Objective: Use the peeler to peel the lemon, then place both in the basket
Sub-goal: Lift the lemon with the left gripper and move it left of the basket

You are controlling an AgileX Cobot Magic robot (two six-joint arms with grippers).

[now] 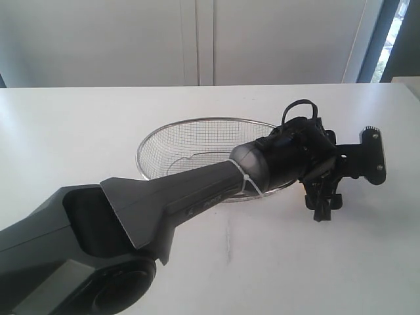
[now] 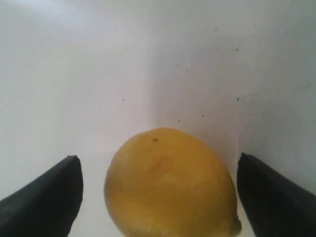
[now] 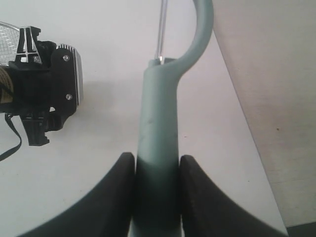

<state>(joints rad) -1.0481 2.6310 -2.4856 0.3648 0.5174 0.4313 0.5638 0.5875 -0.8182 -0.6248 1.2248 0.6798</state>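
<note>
Bright, soft daylight, faint shadows; the close-up lemon (image 2: 168,185) looks blurred and washed-out.

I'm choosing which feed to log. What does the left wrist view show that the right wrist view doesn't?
Only the left wrist view: the lemon, lying on the table between the open fingers of the left hand. Only the right wrist view: the peeler clamped in the right hand, a corner of the basket, and the table's edge. Both: the white table.

White table (image 1: 65,131) before pale wall (image 1: 98,39), window (image 1: 397,29) right.
</note>
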